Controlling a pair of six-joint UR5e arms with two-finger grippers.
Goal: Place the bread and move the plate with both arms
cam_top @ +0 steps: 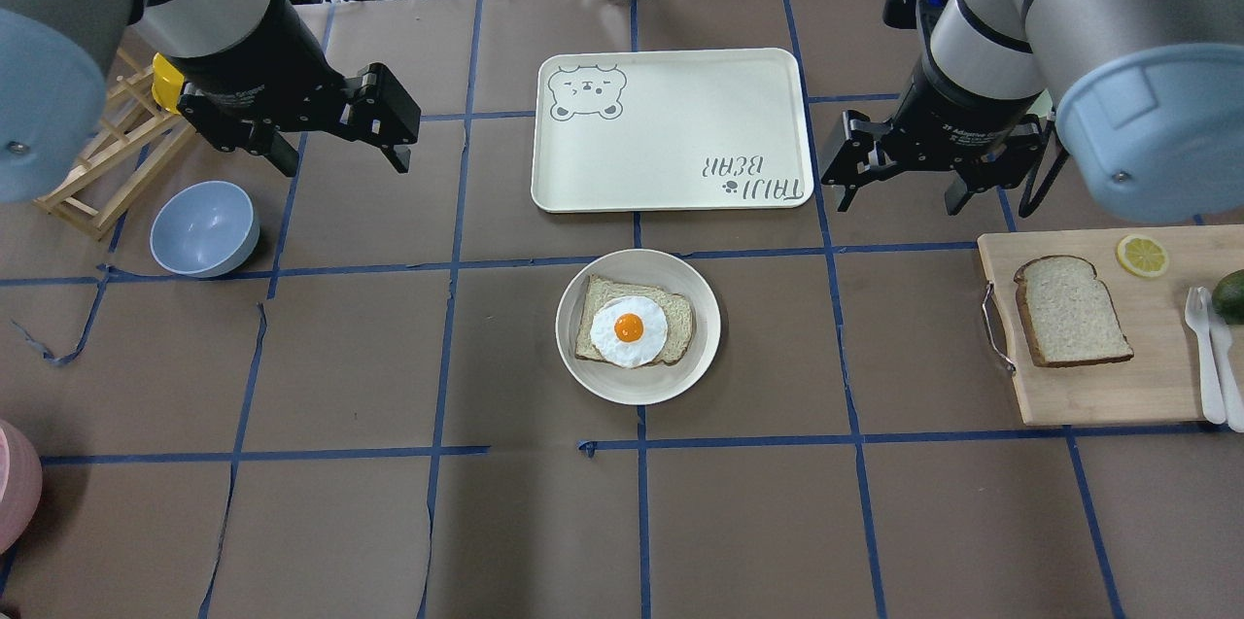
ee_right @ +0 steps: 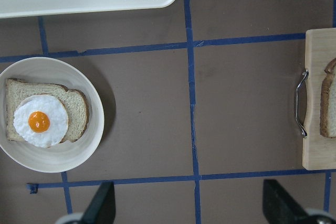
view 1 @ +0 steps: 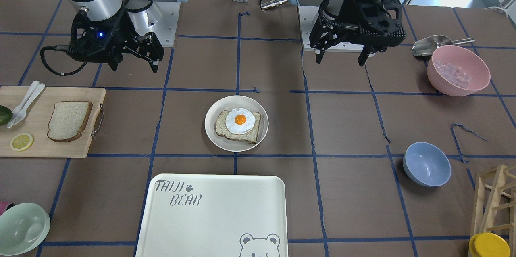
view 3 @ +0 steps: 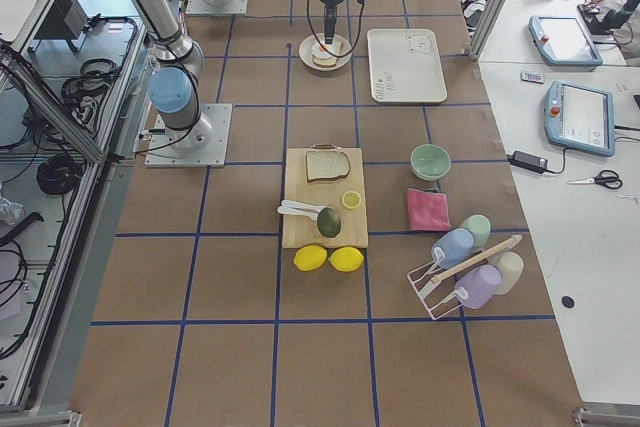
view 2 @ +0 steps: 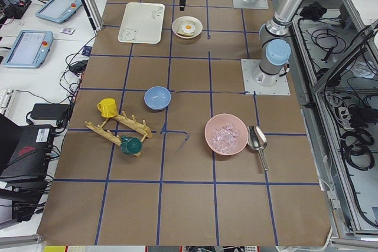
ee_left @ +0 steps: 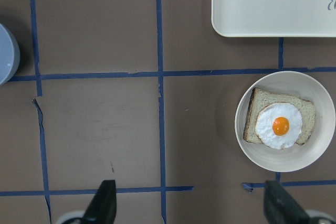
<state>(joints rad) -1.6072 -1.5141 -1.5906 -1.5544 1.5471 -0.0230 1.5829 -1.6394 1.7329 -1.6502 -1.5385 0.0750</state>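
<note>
The bread [view 1: 69,120] is a plain dark-crusted slice lying on a wooden cutting board [view 1: 48,144]; it also shows in the overhead view [cam_top: 1072,310]. The plate [view 1: 236,101] sits mid-table [cam_top: 639,391] and holds a smaller slice topped with a fried egg [view 1: 240,120]. My right gripper [view 1: 135,66] hovers open and empty above the table, behind the board [cam_top: 897,207]. My left gripper [view 1: 340,62] hovers open and empty on the other side [cam_top: 345,165]. Both are well apart from plate and bread.
The "TAIJI BEAR" tray [cam_top: 671,128] lies just beyond the plate. A lemon slice [cam_top: 1142,256], white cutlery [cam_top: 1210,357] and an avocado share the board. A blue bowl [cam_top: 204,228], wooden rack [cam_top: 107,162], pink bowl [view 1: 458,70] and green bowl [view 1: 22,228] stand around.
</note>
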